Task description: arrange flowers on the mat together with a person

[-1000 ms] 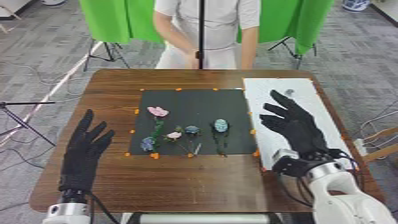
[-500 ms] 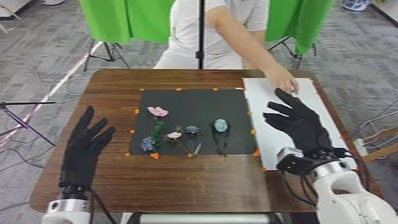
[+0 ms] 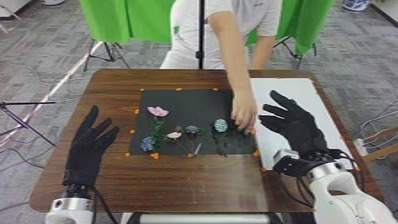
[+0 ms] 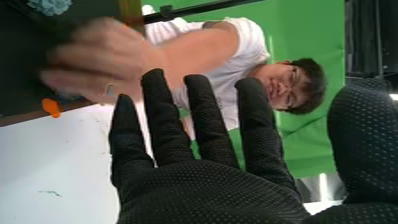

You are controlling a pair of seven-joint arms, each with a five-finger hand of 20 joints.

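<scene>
Tabletop of brown wood (image 3: 178, 187), spanning most of the lower frame in the head view. Centre: oblong black mat (image 3: 182, 104), laid flat. Right of centre: long white sheet (image 3: 289, 85), beside the mat. Left of frame: left robot hand in black fabric glove (image 3: 87, 150), over the tabletop, fingers straight and spread, holding nothing. Right of frame: right robot hand in black fabric glove (image 3: 298, 127), partly over the sheet, fingers extended and apart, thumb standing clear, holding nothing. Between the mat and the right robot hand: person's bare hand (image 3: 243, 112), reaching from the top over the mat's right edge; whether it holds anything cannot be told. Flowers, all on the mat: pink bloom on a leafy green stem (image 3: 157, 111), left part; pale blue-green bloom (image 3: 220, 125), right part, near the person's hand; blue-violet bloom (image 3: 147, 144), lower left; dark blue-grey bloom (image 3: 192, 129) and small pale-pink bloom (image 3: 174, 135), between these, lower middle. Along the mat's edges: small orange patches (image 3: 155, 156).
</scene>
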